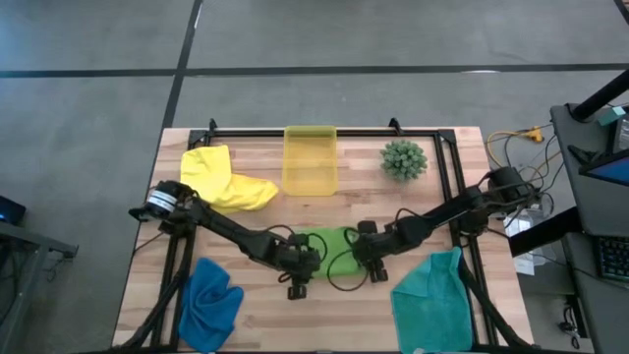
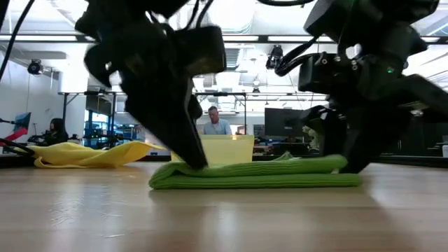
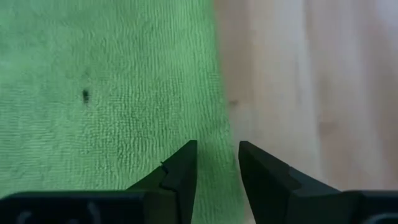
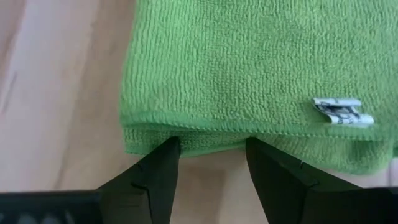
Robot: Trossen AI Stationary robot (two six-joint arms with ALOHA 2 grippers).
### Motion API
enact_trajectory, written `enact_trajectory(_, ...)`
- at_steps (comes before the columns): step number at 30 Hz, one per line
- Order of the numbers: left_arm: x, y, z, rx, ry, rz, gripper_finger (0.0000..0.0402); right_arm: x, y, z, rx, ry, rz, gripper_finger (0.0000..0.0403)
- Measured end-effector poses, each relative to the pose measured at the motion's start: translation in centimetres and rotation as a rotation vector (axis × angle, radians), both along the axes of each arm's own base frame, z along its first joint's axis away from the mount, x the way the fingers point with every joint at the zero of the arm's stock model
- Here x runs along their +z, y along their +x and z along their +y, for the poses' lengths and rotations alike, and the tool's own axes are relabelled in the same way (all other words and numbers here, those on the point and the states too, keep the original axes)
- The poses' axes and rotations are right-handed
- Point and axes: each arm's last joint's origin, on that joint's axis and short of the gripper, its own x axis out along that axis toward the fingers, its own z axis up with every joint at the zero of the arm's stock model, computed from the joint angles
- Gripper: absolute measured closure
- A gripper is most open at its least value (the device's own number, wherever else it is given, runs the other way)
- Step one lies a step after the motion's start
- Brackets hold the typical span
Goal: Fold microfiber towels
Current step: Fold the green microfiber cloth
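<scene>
Near the desk's (image 1: 257,320) front edge lie the blue towel (image 1: 210,295) and teal towel (image 1: 432,295). Mid-desk, the folded lime towel (image 1: 329,251) lies flat; left gripper (image 1: 298,285) and right gripper (image 1: 371,267) flank it, fingers parted, gripping nothing. The yellow towel (image 1: 226,182) lies far-left.

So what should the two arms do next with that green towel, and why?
Probably close both pincers on it, to straighten or fold it further. The lime green towel already lies folded in flat layers, the left pincer and right pincer stand open at opposite edges, and the yellow towel still lies crumpled.
</scene>
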Motion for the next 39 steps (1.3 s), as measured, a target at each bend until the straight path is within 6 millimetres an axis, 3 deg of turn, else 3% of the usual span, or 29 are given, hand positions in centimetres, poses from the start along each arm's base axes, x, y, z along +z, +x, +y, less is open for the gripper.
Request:
enact_trajectory(9, 3.9, -1.6, 0.1, -0.001, 0.002, -0.057, 0.0297, 1.6, -0.9, 0.4, -0.166, 0.102, 0.013, 0.022)
enact_trajectory(18, 4.5, -3.9, -3.1, -0.142, 0.198, -0.091, 0.0297, 3.5, -1.3, 1.8, -0.095, 0.148, -0.083, 0.022)
enact_trajectory(26, 2.2, -3.7, -3.7, -0.252, 0.401, -0.062, 0.0297, 3.7, -1.0, 3.7, 0.238, 0.02, -0.233, 0.022)
enact_trajectory(39, -1.4, -2.7, -3.7, -0.339, 0.392, 0.03, 0.0297, 3.2, -0.9, 3.0, 0.357, -0.08, -0.244, 0.022)
